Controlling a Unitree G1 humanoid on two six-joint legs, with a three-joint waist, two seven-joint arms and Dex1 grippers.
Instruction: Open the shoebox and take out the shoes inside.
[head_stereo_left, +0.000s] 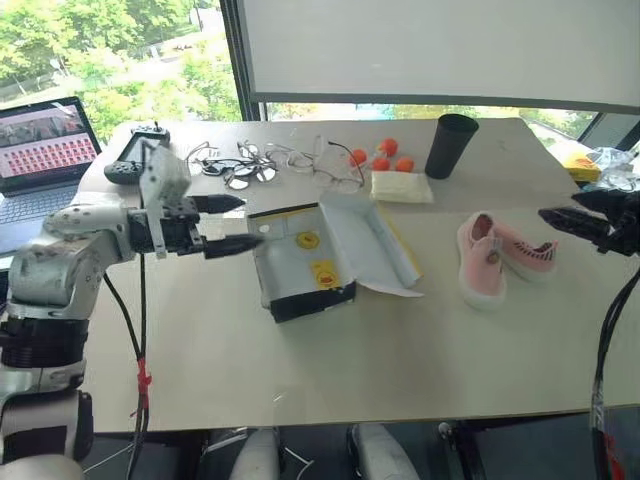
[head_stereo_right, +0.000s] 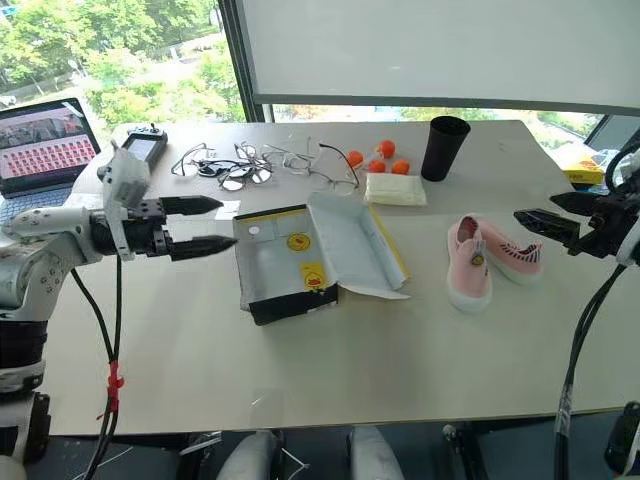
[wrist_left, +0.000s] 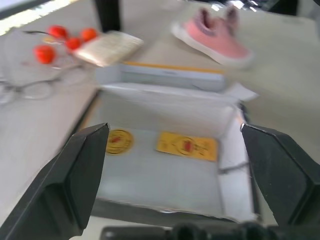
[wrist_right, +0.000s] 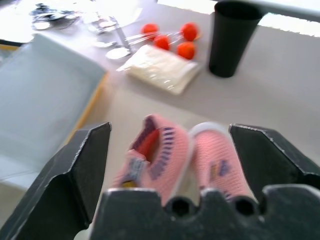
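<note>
The shoebox (head_stereo_right: 300, 262) lies open near the middle of the desk (head_stereo_right: 330, 370), its white interior facing up and its lid folded out flat toward the right edge. Two yellow stickers show inside the box. The shoes (head_stereo_right: 490, 260) stand outside the box, side by side on the desk surface, between the box and the right edge, soles down and touching each other.

The left pincer (head_stereo_right: 210, 225) hovers just beside the left side of the box, fingers spread apart and released, grasping nothing. The right pincer (head_stereo_right: 548, 220) hovers near the right edge of the desk, just beyond the shoes, fingers spread apart and released, grasping nothing.

Toward the far edge of the desk stand a black cup (head_stereo_right: 445, 147), a pale packet (head_stereo_right: 395, 189), several orange balls (head_stereo_right: 377, 158) and a cluster of eyeglasses (head_stereo_right: 260, 163). A handheld controller (head_stereo_right: 135, 150) lies near the far left corner, beside an open laptop (head_stereo_right: 45, 140).
</note>
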